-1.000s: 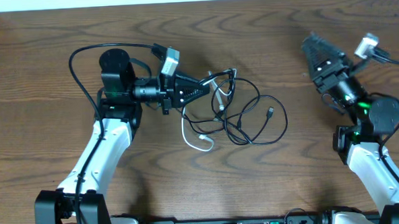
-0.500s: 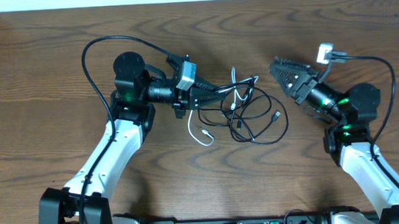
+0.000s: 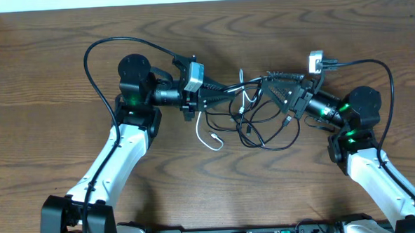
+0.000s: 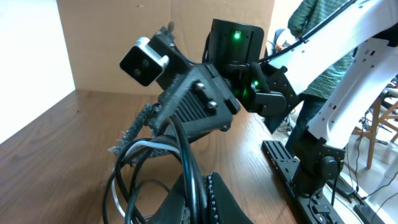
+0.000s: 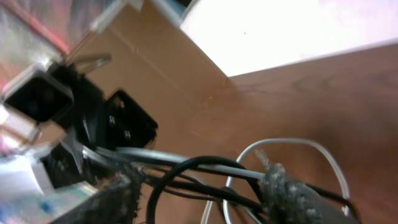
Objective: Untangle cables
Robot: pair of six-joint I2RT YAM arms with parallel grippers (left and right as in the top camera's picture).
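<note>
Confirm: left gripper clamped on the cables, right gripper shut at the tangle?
One thing is wrong: the right gripper is open, not shut. The right wrist view shows its fingers apart with the cables running between them. The left gripper is clamped on the cables, as you said.

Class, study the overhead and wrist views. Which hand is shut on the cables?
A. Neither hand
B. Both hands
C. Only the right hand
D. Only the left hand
D: the left hand is clamped on the cables, while the right hand has its fingers spread apart, with cords running between them.
</note>
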